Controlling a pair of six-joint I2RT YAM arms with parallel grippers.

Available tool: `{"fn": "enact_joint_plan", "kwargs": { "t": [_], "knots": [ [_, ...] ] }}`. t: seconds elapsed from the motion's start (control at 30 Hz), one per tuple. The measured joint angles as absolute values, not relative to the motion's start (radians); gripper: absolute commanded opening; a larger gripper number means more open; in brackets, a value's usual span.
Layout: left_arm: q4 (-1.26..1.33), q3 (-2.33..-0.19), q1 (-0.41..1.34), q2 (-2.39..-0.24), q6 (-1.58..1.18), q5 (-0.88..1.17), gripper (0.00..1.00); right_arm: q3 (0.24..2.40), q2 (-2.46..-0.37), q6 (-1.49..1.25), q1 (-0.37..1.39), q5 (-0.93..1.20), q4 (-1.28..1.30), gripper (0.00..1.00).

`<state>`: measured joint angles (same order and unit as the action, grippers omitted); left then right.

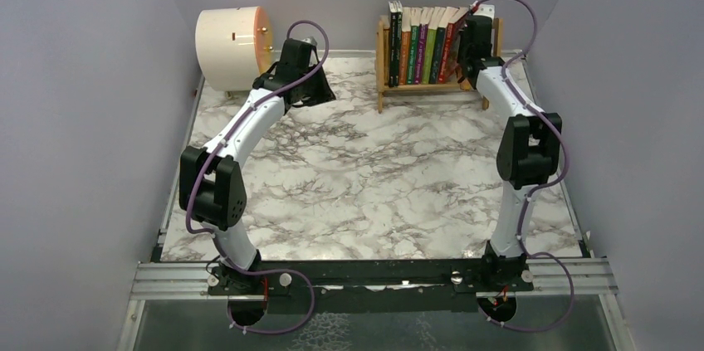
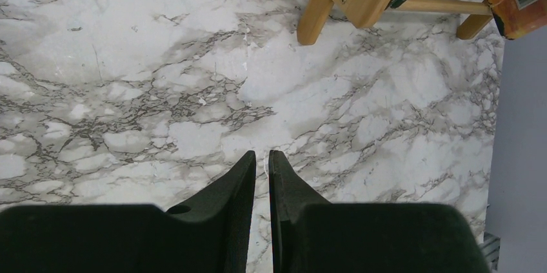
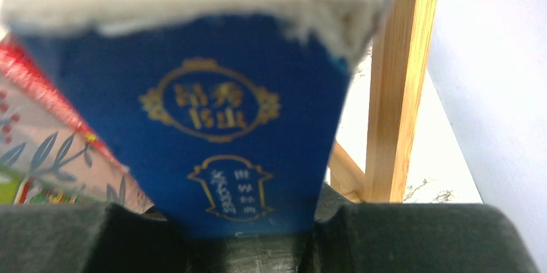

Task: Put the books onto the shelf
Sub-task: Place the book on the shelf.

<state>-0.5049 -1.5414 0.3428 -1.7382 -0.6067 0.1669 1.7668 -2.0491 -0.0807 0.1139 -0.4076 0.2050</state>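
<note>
Squarely inside the right pincer (image 3: 248, 224) sits the blue book (image 3: 238, 124).

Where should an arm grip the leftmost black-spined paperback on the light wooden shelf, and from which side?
Probably the top edge, from above. The black-spined paperback stands upright between the light wooden shelf's end frame and the next book, so only its top and spine are free.
</note>
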Motion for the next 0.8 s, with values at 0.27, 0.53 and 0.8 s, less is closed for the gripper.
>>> {"fn": "enact_joint_plan", "kwargs": {
  "t": [0.27, 0.53, 0.8],
  "knots": [
    [-0.465, -1.512, 0.343, -1.736, -0.621, 0.167, 0.08, 1.862, -2.145, -0.081, 0.072, -0.397, 0.175, 0.01],
    [-0.447, -1.507, 0.345, -1.736, -0.631, 0.167, 0.08, 1.895, -2.194, -0.086, 0.062, -0.312, 0.149, 0.01],
    [-0.435, -1.491, 0.345, -1.736, -0.634, 0.167, 0.08, 1.897, -2.199, -0.119, 0.062, -0.237, 0.141, 0.01]
  ]
}}
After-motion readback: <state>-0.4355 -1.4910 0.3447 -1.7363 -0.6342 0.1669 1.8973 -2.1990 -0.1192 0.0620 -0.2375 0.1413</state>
